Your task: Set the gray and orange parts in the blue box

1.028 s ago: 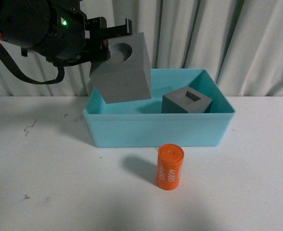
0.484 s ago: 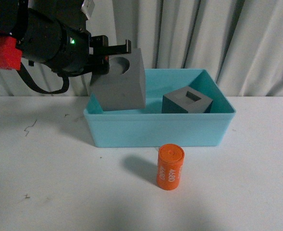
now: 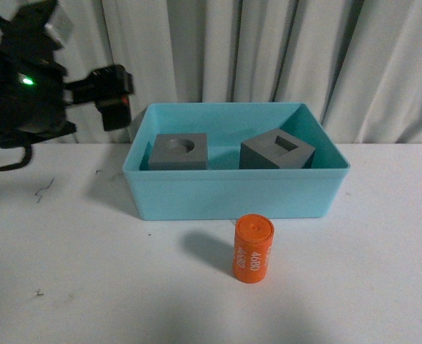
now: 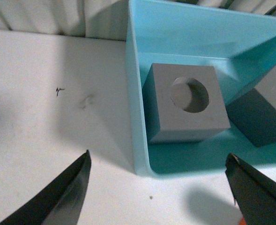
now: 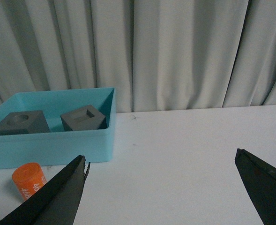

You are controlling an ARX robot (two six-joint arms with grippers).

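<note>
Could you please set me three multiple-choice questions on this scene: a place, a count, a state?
1. Where does the orange cylinder stand? A) in the blue box B) on the table before it C) on a cube
2. How many gray cubes lie in the box? A) one B) two C) three
3. The left gripper is: A) open, empty B) shut on a cube C) shut on the cylinder
Answers: 1 B: it stands outside the front wall. 2 B: both show inside. 3 A: jaws wide apart, holding nothing.
</note>
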